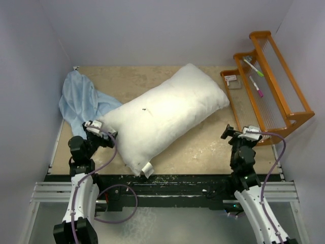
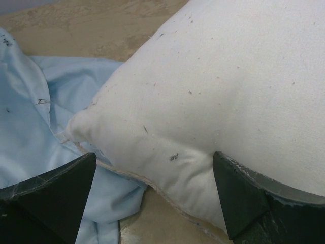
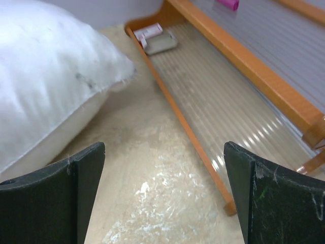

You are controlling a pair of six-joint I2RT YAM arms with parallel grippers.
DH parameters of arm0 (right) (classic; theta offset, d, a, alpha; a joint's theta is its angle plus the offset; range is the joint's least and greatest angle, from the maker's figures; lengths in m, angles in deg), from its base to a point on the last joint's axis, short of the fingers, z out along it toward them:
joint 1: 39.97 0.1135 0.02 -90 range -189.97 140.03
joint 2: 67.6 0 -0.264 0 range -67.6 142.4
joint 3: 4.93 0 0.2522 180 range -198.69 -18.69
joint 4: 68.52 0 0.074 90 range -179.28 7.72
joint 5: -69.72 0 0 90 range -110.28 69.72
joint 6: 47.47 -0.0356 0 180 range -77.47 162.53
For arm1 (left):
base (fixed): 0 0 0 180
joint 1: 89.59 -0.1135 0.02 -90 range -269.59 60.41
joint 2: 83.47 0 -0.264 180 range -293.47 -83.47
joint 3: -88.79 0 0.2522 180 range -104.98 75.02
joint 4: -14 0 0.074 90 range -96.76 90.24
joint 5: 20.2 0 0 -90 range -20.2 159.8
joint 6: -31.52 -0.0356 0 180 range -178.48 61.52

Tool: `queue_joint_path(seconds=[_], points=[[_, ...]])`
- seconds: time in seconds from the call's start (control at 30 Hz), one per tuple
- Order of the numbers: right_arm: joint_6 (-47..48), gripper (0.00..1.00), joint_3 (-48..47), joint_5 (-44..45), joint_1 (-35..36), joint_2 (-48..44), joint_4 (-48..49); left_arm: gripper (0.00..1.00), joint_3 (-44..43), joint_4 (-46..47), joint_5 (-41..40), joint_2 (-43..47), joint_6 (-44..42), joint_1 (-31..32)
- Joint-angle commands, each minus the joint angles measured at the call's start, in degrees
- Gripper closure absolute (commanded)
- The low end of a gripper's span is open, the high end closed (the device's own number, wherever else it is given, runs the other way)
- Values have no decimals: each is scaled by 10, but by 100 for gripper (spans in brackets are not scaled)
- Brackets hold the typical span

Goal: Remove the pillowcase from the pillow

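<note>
pillow corner sits inside the spread-wide left gripper, pillowcase just beside; right gripper also spread.

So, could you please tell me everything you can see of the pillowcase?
The pillowcase is thin, pale blue, wrinkled fabric, fully off the pillow. It lies crumpled in a heap on the left side of the table. The pillow's left corner rests on its edge. A few small dark specks mark the cloth. The open left gripper hovers by that overlap; whether it touches the fabric is unclear.
</note>
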Motion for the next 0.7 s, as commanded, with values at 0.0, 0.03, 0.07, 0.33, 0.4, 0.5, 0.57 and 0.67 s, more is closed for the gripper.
queue_joint_path(seconds=[0.0,0.03,0.07,0.33,0.4,0.5,0.57,0.67], points=[[59,0,36,-33,1,-102,28,1,17,7,-20,26,8,2],[60,0,48,-25,1,-125,27,1,24,4,-22,40,9,2],[61,0,55,-19,1,-137,25,1,40,14,-18,60,8,2],[39,0,45,-63,0,33,114,1,40,19,-24,48,11,3],[40,0,56,-52,0,-24,93,1,46,5,-28,83,14,3],[32,0,58,-42,0,-67,57,1,49,-2,-30,94,14,3],[41,0,56,-65,0,-62,56,1,45,10,-26,68,12,3],[73,0,53,-103,0,-29,76,1,42,13,-25,59,11,3]])
